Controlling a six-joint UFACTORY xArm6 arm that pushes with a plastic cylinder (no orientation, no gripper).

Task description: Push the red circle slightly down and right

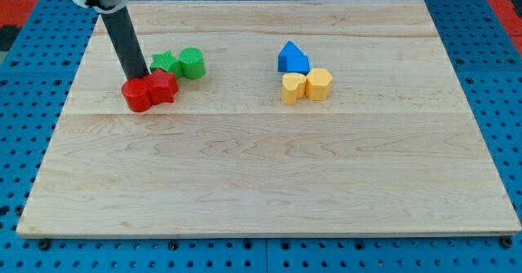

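Note:
The red circle (137, 95) lies on the wooden board at the view's left. A second red block (162, 86) touches its right side. My tip (133, 77) stands right behind the red circle, at its top edge, touching or nearly touching it. The dark rod rises from there to the view's top left.
A green star block (165, 63) and a green round block (192, 63) sit just above the red pair. Near the middle, blue blocks (293, 59) sit above a yellow block (293, 88) and another yellow block (319, 84). The board's left edge (72, 85) is close to the red circle.

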